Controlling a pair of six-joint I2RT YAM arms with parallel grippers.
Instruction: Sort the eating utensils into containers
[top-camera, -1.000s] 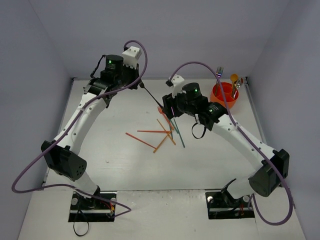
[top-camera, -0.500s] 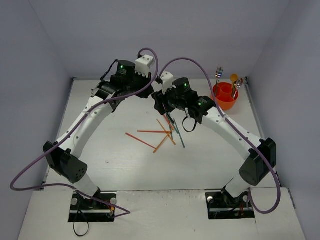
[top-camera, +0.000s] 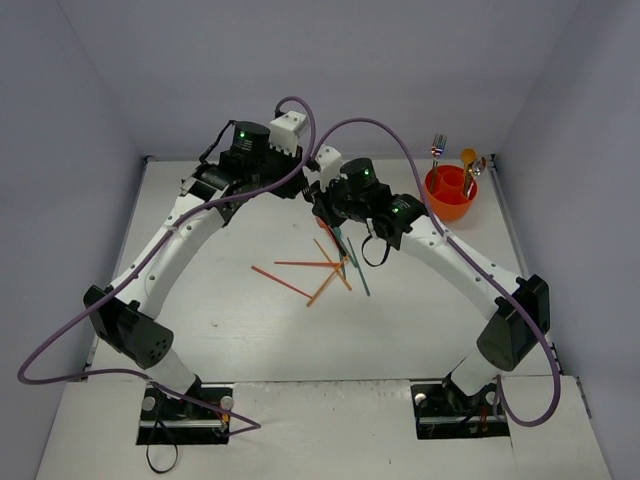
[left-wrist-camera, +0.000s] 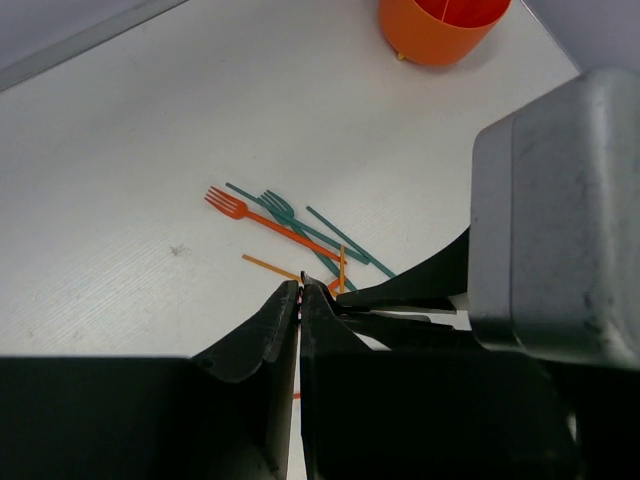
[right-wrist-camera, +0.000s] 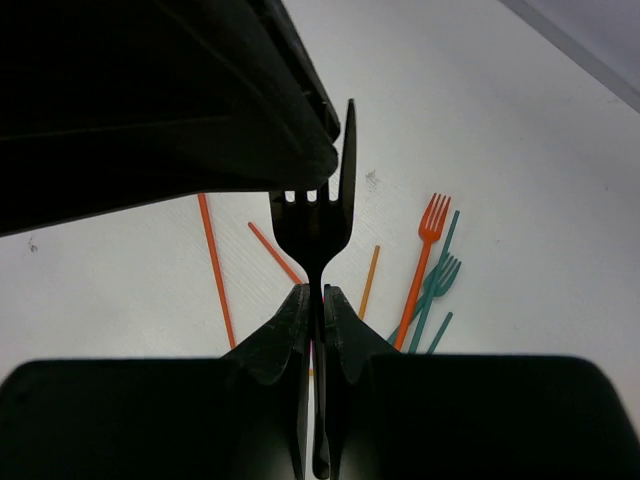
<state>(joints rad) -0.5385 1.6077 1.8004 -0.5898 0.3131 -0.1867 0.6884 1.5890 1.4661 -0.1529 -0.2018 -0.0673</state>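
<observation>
- Step in hand: hand-over of a dark fork (right-wrist-camera: 310, 225), held aloft over the middle of the bench (top-camera: 230, 320), toward its far edge.
- Right end effector (right-wrist-camera: 312, 295): clenched on the fork's handle, tines up.
- Left end effector (left-wrist-camera: 300, 292): clenched, at the fork's head; whether it grips the fork cannot be told.
- Next move, judged: left withdraws; right carries the fork to the orange holder (top-camera: 452, 208) at the far right corner.
- Change: a second ago the arms were apart and the right jaws open.

No readable text, label, brand, number or sign anywhere, including on the orange divided cup (top-camera: 447, 209) and the white bench (top-camera: 220, 320) around it.
</observation>
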